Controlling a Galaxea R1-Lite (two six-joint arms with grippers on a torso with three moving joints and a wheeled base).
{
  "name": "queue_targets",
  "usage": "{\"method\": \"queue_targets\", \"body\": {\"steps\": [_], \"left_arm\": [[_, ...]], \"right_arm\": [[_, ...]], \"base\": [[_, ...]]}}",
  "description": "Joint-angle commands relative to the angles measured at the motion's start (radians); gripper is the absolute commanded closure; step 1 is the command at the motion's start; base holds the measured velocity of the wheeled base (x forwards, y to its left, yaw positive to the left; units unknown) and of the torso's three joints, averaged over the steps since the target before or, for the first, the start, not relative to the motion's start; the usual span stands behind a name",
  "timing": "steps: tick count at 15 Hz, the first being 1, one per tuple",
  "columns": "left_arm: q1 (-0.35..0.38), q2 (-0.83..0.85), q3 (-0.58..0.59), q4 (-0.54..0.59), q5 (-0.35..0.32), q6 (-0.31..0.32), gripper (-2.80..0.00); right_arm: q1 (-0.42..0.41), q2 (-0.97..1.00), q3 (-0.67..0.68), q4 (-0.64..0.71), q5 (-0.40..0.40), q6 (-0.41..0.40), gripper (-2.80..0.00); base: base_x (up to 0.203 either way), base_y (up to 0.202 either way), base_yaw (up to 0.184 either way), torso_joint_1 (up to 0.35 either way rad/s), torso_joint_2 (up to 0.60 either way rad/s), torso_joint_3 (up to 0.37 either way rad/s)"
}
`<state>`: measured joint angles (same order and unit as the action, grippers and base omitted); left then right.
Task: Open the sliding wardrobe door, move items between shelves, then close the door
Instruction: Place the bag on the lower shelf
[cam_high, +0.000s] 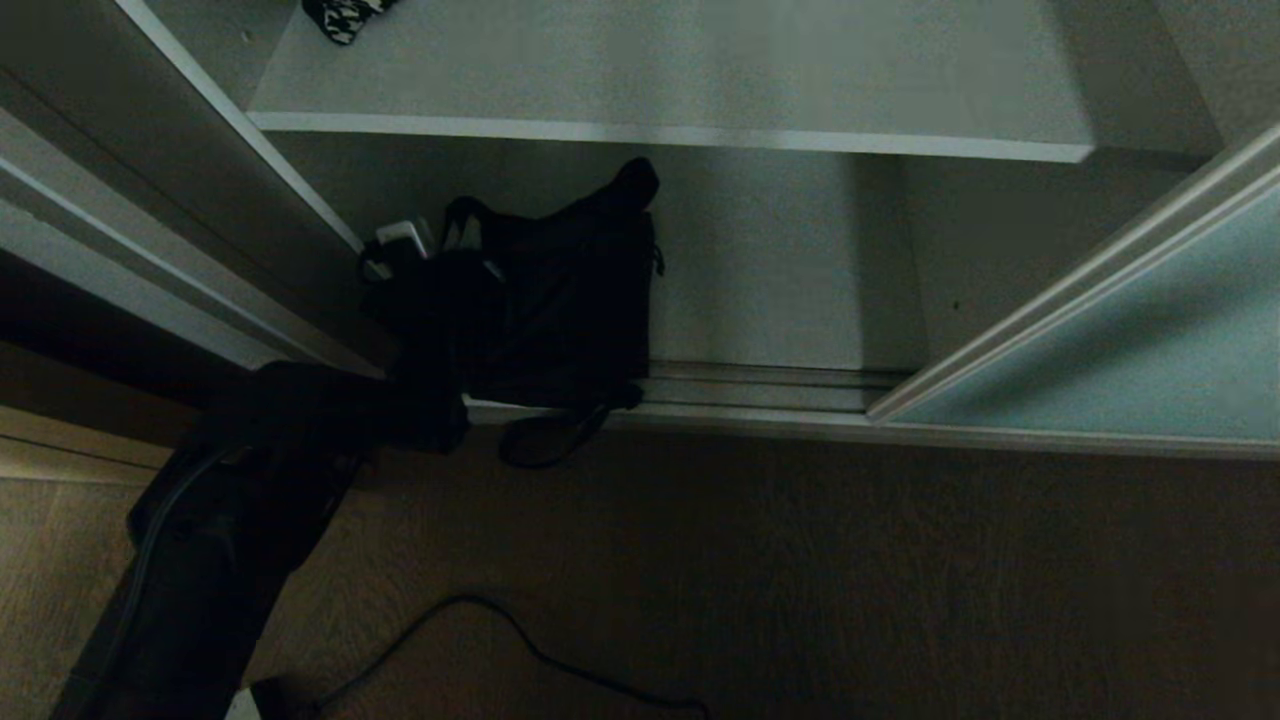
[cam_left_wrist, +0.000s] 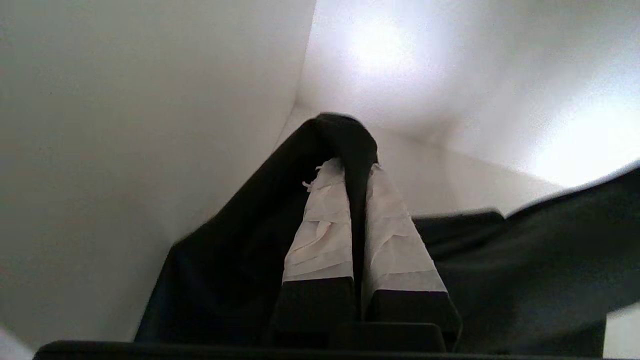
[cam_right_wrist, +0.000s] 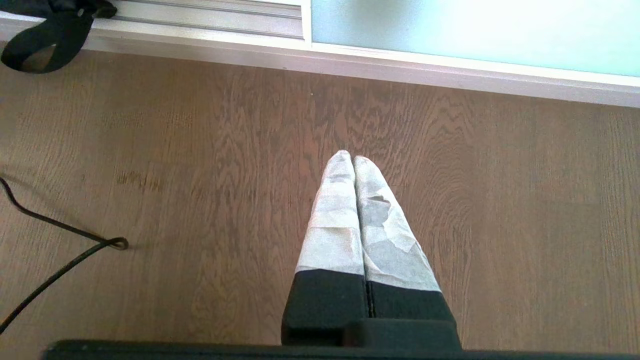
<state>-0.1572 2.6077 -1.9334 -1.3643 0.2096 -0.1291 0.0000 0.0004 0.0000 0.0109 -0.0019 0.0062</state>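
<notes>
The sliding wardrobe door (cam_high: 1100, 340) stands slid to the right, leaving the compartment open. My left gripper (cam_high: 435, 240) reaches in at the lower left, below the upper shelf (cam_high: 670, 132). It is shut on a fold of the floppy black bag (cam_high: 560, 300). In the left wrist view its taped fingers (cam_left_wrist: 320, 235) pinch the black bag's fabric (cam_left_wrist: 350, 145), which drapes to both sides. A strap loop (cam_high: 545, 440) hangs out over the floor track (cam_high: 760, 385). The houndstooth bag (cam_high: 345, 18) lies at the upper shelf's back left. My right gripper (cam_right_wrist: 348, 157) hangs shut and empty over the wooden floor.
A black cable (cam_high: 520, 640) trails across the wooden floor in front of the wardrobe. The wardrobe's left side panel (cam_high: 200, 130) runs close beside my left arm. In the right wrist view the door's frosted glass (cam_right_wrist: 450, 30) and the bag's strap loop (cam_right_wrist: 45, 40) show.
</notes>
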Motion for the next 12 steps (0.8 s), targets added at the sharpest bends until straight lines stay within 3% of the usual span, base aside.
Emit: {"method": "queue_targets", "body": {"steps": [1, 8, 12], "left_arm": [[-0.001, 0.022, 0.001, -0.01, 0.002, 0.004, 0.0], [-0.001, 0.02, 0.001, -0.021, 0.001, 0.013, 0.0], [-0.001, 0.018, 0.001, -0.02, 0.001, 0.013, 0.0]], "right_arm": [[0.0, 0.001, 0.0, 0.0, 0.0, 0.0, 0.0], [0.0, 0.001, 0.0, 0.0, 0.0, 0.0, 0.0], [0.0, 0.0, 0.0, 0.0, 0.0, 0.0, 0.0]], "base": [[0.0, 0.0, 0.0, 0.0, 0.0, 0.0], [0.0, 0.0, 0.0, 0.0, 0.0, 0.0], [0.156, 0.0, 0.001, 0.001, 0.0, 0.004]]}}
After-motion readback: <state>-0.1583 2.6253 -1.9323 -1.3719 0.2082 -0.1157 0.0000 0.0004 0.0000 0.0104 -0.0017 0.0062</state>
